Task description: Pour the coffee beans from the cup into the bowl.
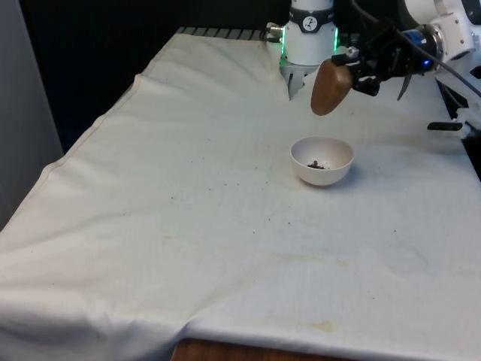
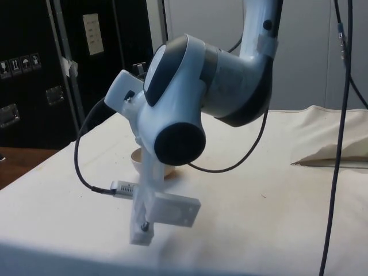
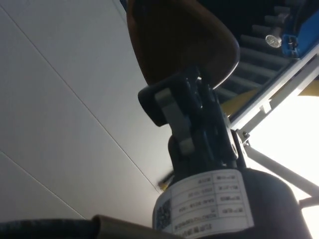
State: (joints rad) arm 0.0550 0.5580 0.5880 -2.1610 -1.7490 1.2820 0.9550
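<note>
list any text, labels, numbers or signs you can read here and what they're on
Nothing can be quoted as it reads.
White label on the gripper's body, wrist view: several printed lines and a square code, too blurred to read.
Small white pictogram stickers on the dark cabinet, side view: symbols, too small to make out.
Pale plate on the same cabinet: dark marks, not readable.
Brown cup, white bowl and cloth: no text.
</note>
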